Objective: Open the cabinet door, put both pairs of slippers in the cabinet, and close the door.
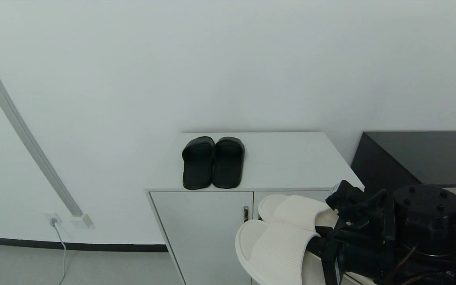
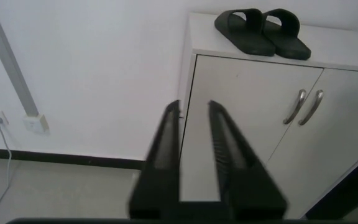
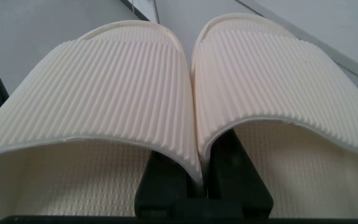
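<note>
In front of the robot, in the head view, a white cabinet (image 1: 287,158) is standing against the wall with both doors (image 1: 202,233) closed and a pair of black slippers (image 1: 213,162) sitting side by side on its top, toward the left end. Lower down and nearer, the right gripper (image 1: 325,233) is holding a pair of white slippers (image 1: 283,237) in the air in front of the doors, toes pointing left, partly covering the handles (image 1: 246,213). In the left wrist view, the left gripper (image 2: 193,111) is hanging off to the cabinet's left side, its jaws standing a little apart with nothing between them; the handles (image 2: 303,107) are sitting well apart from it, up where the two doors meet, and the black slippers (image 2: 263,32) are lying above on the top. In the right wrist view, the white slippers (image 3: 129,87) are pressing together at their inner edges, and the right gripper (image 3: 194,177) is clamping those two edges from under the straps. Judging from this, opening a door is the step in hand, and the free left gripper is likely the one for it: it should be lining up square on one handle, closing around it fully, and pulling along the door's swing, while the right arm is keeping the white pair clear of that swing.
</note>
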